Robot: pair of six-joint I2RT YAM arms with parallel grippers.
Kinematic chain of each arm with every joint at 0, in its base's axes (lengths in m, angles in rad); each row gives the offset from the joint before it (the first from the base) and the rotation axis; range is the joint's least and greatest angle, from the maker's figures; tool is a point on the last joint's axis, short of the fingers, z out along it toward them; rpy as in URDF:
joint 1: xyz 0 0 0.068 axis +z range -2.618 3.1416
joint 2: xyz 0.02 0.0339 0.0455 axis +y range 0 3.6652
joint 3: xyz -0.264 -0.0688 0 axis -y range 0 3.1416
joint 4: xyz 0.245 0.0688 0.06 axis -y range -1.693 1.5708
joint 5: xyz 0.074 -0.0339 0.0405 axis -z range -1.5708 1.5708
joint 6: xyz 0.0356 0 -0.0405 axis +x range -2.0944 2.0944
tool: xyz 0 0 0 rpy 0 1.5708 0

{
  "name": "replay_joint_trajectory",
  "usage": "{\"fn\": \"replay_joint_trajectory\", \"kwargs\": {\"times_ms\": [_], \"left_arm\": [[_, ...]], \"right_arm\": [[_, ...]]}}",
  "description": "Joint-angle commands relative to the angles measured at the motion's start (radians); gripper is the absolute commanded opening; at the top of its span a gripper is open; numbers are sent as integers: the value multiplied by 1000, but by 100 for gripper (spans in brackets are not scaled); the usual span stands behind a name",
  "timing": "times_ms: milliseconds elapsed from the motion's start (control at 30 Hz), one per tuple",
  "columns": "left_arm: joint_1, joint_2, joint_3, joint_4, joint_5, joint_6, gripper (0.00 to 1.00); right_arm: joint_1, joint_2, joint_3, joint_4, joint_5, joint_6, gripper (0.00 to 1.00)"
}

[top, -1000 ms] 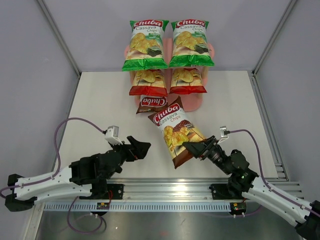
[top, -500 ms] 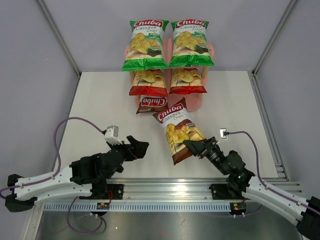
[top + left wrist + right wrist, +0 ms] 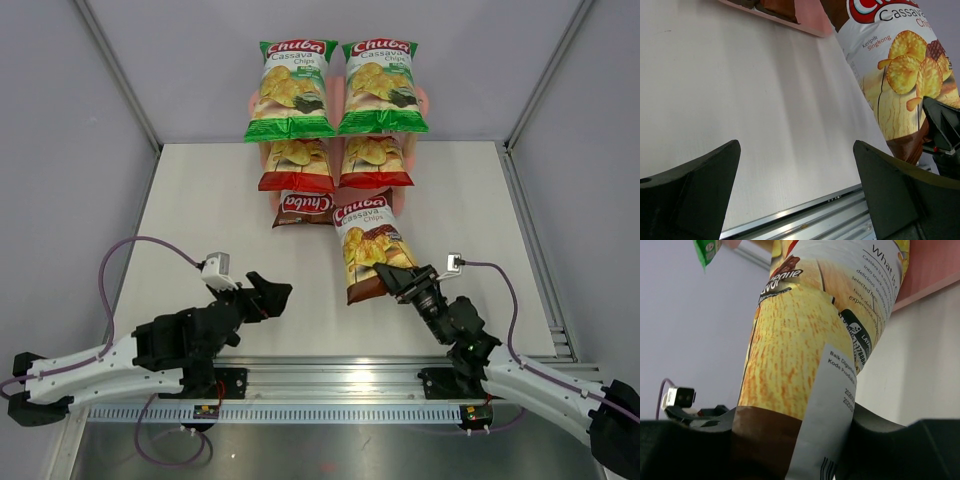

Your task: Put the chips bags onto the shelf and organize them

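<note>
Two green chips bags (image 3: 291, 88) (image 3: 383, 85) lie on the top tier of the pink shelf (image 3: 423, 100). Two red bags (image 3: 297, 165) (image 3: 375, 162) sit on the tier below, and a dark brown bag (image 3: 305, 207) lies on the left of the bottom tier. My right gripper (image 3: 400, 283) (image 3: 790, 440) is shut on the lower end of a second dark brown bag (image 3: 368, 248) (image 3: 805, 365) (image 3: 900, 75). That bag's top end reaches the right side of the bottom board. My left gripper (image 3: 268, 296) (image 3: 797, 190) stands open over bare table with nothing between its fingers.
A metal rail (image 3: 330, 372) runs along the table's near edge, and grey walls close in the left, right and back. A purple cable (image 3: 130, 255) loops out from the left arm. The bottom shelf board's pink edge (image 3: 807, 15) shows in the left wrist view.
My right gripper has carried the dark brown bag away from me and to the right, turning it straighter, so its top now meets the bottom tier. The left arm shifted slightly.
</note>
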Motion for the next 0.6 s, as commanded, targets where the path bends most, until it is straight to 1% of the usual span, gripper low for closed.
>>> {"fn": "replay_joint_trajectory", "kwargs": {"times_ms": [0,33,133,233,433,567], "left_arm": [[4,-14,15,11,-50,1,99],[4,-15,15,11,-50,2,99],[4,-18,15,9,-50,4,99],[4,-25,10,12,-50,7,99],[4,-14,-8,38,-30,7,99],[4,-20,-3,32,-22,7,99]], "right_arm": [[-69,30,-28,99,31,71,28],[-109,45,-32,134,-4,88,28],[-157,97,-37,166,-44,133,27],[-158,127,-60,214,-45,127,27],[-187,168,-49,235,-25,107,27],[-233,200,-44,226,-52,117,27]]}}
